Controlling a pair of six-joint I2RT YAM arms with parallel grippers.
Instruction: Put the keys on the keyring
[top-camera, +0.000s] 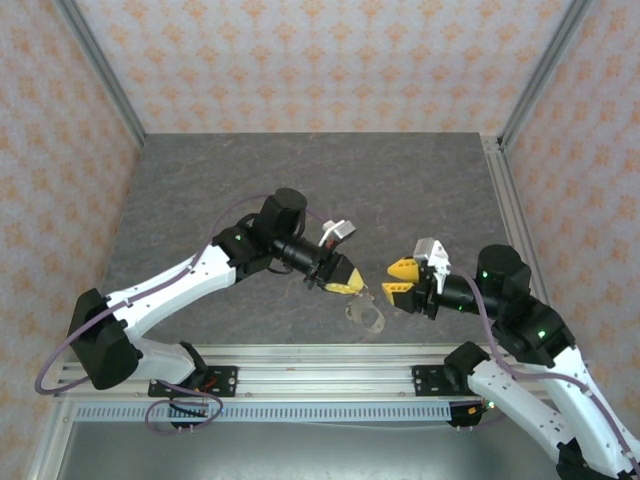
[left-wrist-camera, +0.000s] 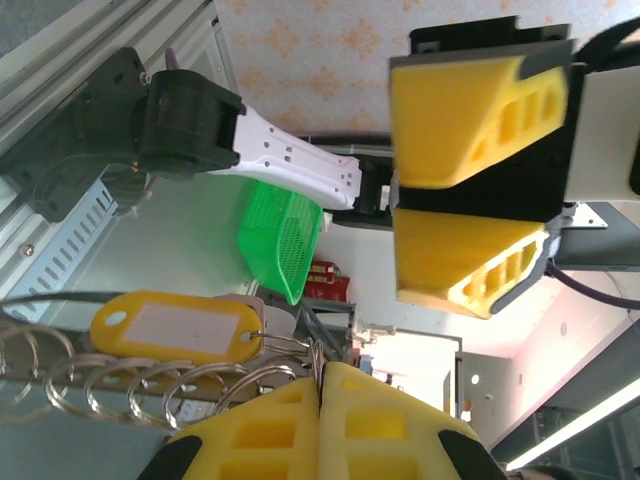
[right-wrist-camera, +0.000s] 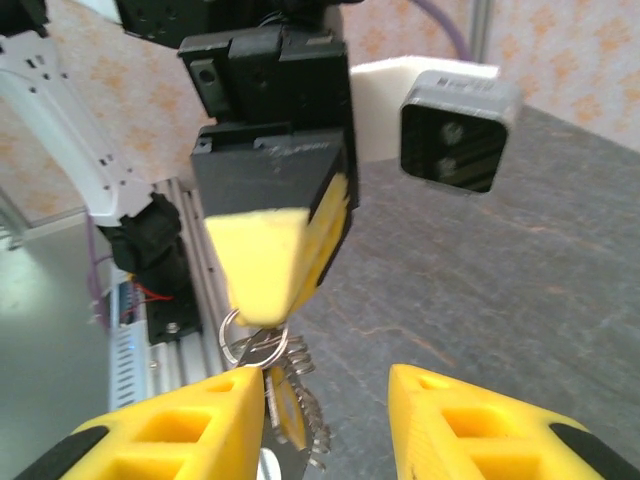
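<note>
- Left pincer (left-wrist-camera: 320, 372) of mine is clamped tight, its blocky yellow fingertips pinching the keyring (left-wrist-camera: 150, 385), a string of thin silvery wire loops.
- Right pincer (right-wrist-camera: 325, 388) is partly open and grips nothing; it faces the left one closely.
- Yellow key tag (left-wrist-camera: 175, 327), smooth plastic with a white label, hangs off those loops, just beside one right finger.
- Loops dangle near the front edge of the speckled grey table (top-camera: 300, 170).

The dark grey speckled table (top-camera: 300, 180) carries an aluminium rail (top-camera: 320, 365) along its six o'clock edge and a second rail (top-camera: 508, 215) at three o'clock.
</note>
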